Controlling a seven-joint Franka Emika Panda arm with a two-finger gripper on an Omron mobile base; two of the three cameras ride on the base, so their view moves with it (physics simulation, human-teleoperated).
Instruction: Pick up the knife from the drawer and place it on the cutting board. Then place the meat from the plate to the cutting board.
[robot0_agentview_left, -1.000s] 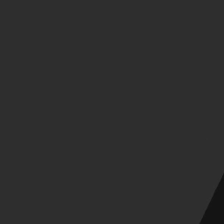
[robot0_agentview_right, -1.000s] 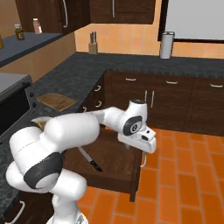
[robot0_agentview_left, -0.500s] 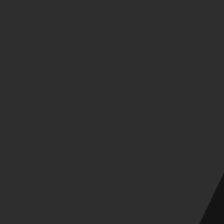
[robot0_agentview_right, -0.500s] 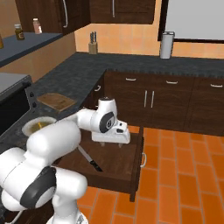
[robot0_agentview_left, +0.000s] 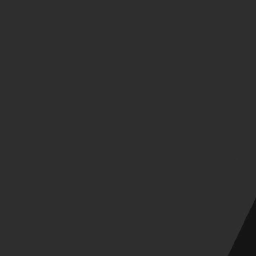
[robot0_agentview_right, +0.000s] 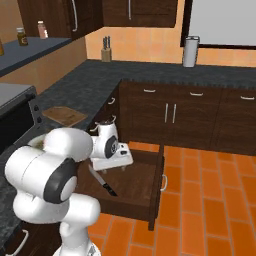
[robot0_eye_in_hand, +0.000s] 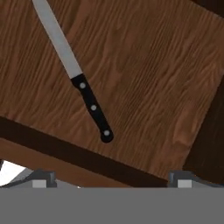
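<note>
Hovering my gripper (robot0_agentview_right: 114, 161), jaws spread wide and empty, above the drawer (robot0_agentview_right: 131, 187); knife (robot0_eye_in_hand: 75, 75) lies flat on its floor. I'd drop straight down, straddling the black handle crosswise.

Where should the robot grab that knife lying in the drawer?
Probably by the black handle of the knife, coming straight down from above. It lies flat on the floor of the drawer, so there's nothing to slip under, and the handle is thicker than the thin blade. The open claw hangs above it.
</note>
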